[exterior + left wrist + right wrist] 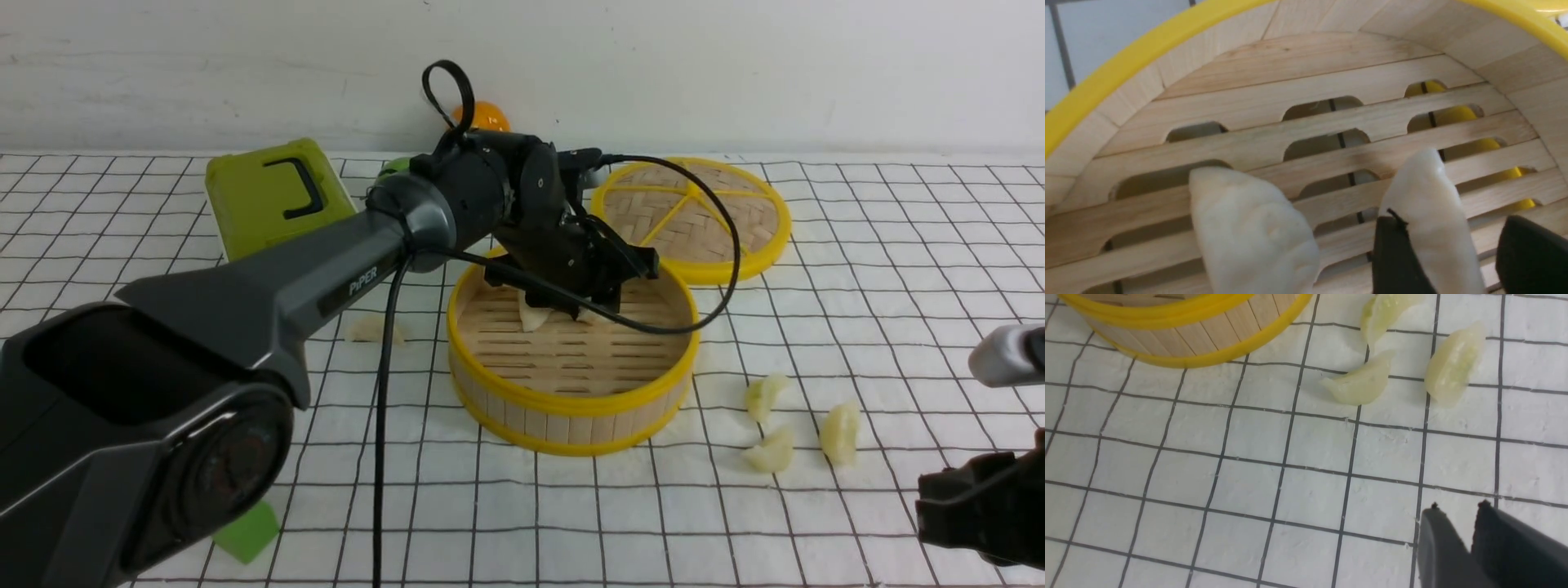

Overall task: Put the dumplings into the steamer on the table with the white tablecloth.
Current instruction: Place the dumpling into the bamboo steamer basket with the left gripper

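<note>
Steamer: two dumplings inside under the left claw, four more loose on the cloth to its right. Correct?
Not quite. The steamer does hold two dumplings under the left claw, but only three dumplings lie on the cloth to its right, not four. The front view shows this, and the right wrist view shows the same three.

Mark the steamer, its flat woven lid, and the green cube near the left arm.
steamer point(563, 404): front view, near yellow rim.
woven lid point(718, 214): front view, woven panel right of the yellow spokes.
green cube point(245, 531): front view, its visible top face.
</note>
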You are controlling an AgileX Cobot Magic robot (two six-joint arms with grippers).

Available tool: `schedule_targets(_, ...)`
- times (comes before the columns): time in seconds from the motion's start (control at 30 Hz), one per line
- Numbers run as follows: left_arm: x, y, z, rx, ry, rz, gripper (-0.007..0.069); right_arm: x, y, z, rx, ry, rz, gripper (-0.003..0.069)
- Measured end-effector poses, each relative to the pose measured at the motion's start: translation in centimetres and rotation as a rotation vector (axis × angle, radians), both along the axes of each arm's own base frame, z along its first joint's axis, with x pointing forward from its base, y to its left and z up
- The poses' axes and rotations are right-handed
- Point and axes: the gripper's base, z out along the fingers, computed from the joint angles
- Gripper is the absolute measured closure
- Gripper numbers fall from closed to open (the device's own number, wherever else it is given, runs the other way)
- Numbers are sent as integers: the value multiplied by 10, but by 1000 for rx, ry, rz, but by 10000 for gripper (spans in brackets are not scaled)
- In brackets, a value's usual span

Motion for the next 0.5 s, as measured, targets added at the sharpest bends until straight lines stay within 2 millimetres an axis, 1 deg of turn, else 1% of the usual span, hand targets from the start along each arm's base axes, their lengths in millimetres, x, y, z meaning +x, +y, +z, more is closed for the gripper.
schedule_targets(0.1,1,1,0,-15,12,38,249,0,0,0,0,0,0,522)
schedule_targets(0.2,0,2,6,-19,12,59,246,0,0,0,0,1,0,522)
schedule_targets(0.23,-1,4,18,-14,-3,61,244,0,0,0,0,1,0,520)
schedule_targets(0.27,-2,4,22,-13,-11,60,244,0,0,0,0,1,0,520)
schedule_targets(0.3,-4,8,43,-2,-51,57,244,0,0,0,0,1,0,519)
schedule_targets(0.33,-5,11,57,8,-79,55,244,0,0,0,0,1,0,519)
schedule_targets(0.37,-9,16,78,30,-127,55,244,0,0,0,0,1,0,516)
schedule_targets(0.4,-9,16,79,31,-125,55,244,0,0,0,0,1,0,516)
schedule_targets(0.43,-16,29,112,104,-201,62,244,0,0,0,0,1,0,515)
schedule_targets(0.47,-20,38,127,162,-232,73,244,0,0,0,0,1,0,514)
schedule_targets(0.5,-21,40,130,173,-235,78,244,0,0,0,0,1,0,514)
